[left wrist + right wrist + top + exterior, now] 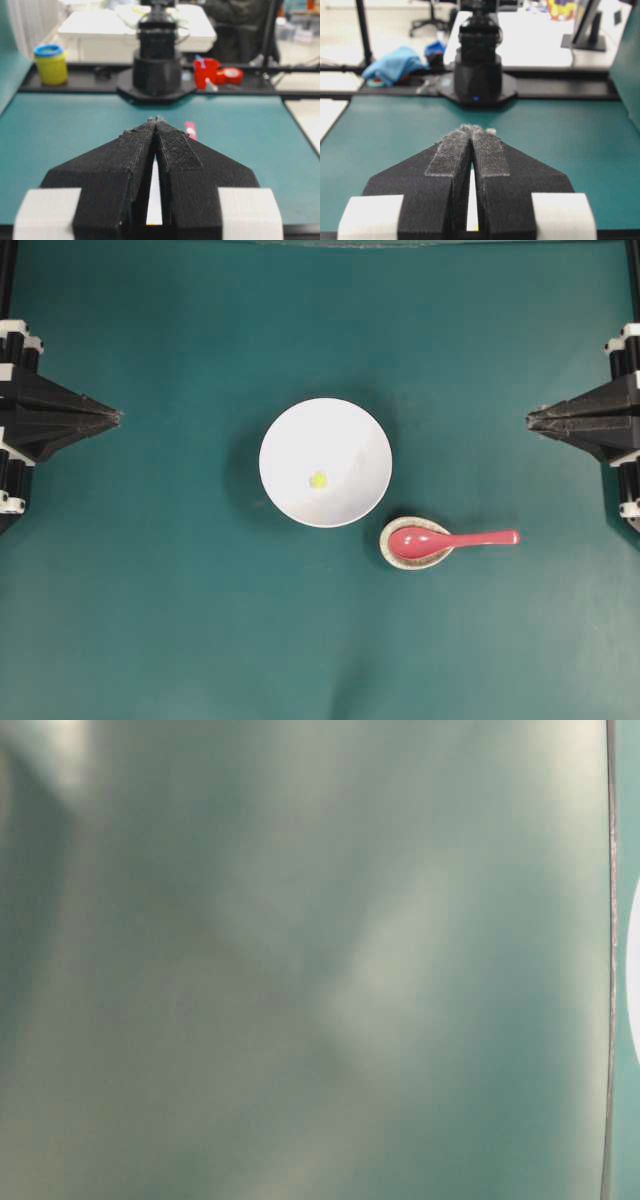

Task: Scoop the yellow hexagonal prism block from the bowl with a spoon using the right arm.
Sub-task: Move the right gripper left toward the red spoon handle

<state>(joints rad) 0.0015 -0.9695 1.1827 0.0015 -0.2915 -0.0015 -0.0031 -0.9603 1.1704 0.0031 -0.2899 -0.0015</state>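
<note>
You have not started: the glossy red-pink spoon (452, 539) lies untouched near the plain white bowl (352, 430), the tiny yellow block (317, 480) inside, both grippers' fingers (472, 131) together, empty.

plain white bowl (325, 462), bright yellow block (318, 480) in it; glossy red-pink spoon (452, 539) on a speckled cream rest (392, 554); teal table (180, 620); black grippers, left (112, 418) and right (533, 420), with white parts

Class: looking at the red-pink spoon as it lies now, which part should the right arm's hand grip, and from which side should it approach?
Grip the spoon by its straight handle, approaching from the right: the handle juts rightward, clear of the spoon rest, while its scoop sits in the rest.
</note>
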